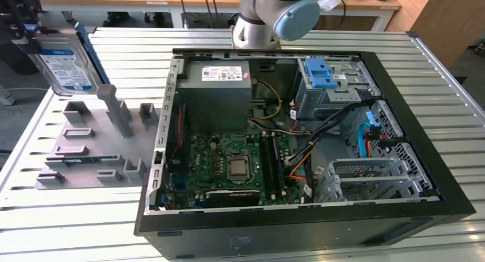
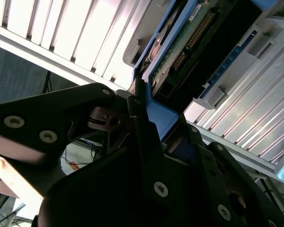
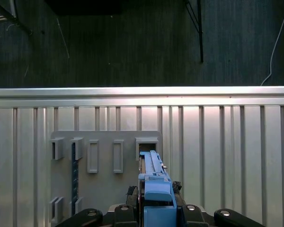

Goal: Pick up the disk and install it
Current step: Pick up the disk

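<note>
The disk (image 1: 68, 66) hangs upright over the table's far corner at the exterior view's left, label facing out, blue carrier frame along its edges. It is lifted off the grey fixture plate (image 1: 91, 140). My gripper (image 1: 30, 34) is shut on the disk's upper end. In the first wrist view the blue frame (image 3: 155, 184) stands clamped between the dark fingers (image 3: 189, 213), above the fixture plate's slots (image 3: 104, 156). The second wrist view has the disk (image 2: 180, 52) edge-on, green circuit board showing, with the frame pinched in my gripper (image 2: 149, 118).
An open computer case (image 1: 265, 222) lies at mid-table, with a grey power supply box (image 1: 220, 97), a motherboard (image 1: 235, 165) and a drive cage with a light-blue latch (image 1: 322, 77). The arm's base (image 1: 273, 17) stands behind it. Upright posts (image 1: 113, 108) rise from the fixture plate.
</note>
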Motion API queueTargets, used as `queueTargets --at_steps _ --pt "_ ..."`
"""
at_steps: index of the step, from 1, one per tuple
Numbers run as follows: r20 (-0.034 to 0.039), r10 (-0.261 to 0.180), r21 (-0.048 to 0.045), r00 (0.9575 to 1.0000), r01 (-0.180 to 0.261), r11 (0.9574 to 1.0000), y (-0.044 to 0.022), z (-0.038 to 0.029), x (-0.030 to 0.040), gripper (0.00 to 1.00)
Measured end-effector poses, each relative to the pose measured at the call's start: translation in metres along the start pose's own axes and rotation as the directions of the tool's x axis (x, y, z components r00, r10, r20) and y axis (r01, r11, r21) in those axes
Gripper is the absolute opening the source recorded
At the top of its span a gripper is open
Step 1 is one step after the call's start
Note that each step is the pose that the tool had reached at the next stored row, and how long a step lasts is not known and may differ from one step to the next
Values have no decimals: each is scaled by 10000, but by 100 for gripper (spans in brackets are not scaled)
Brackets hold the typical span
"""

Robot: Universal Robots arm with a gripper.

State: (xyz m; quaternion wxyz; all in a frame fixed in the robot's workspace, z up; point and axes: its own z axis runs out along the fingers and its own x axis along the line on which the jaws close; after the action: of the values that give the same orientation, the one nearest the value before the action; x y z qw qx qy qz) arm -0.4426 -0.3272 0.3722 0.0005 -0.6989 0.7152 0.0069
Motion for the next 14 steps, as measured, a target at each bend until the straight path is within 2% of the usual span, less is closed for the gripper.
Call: queueTargets --at_steps 14 --pt "0 0 0 10000 0 10000 1 -69 -1 36"
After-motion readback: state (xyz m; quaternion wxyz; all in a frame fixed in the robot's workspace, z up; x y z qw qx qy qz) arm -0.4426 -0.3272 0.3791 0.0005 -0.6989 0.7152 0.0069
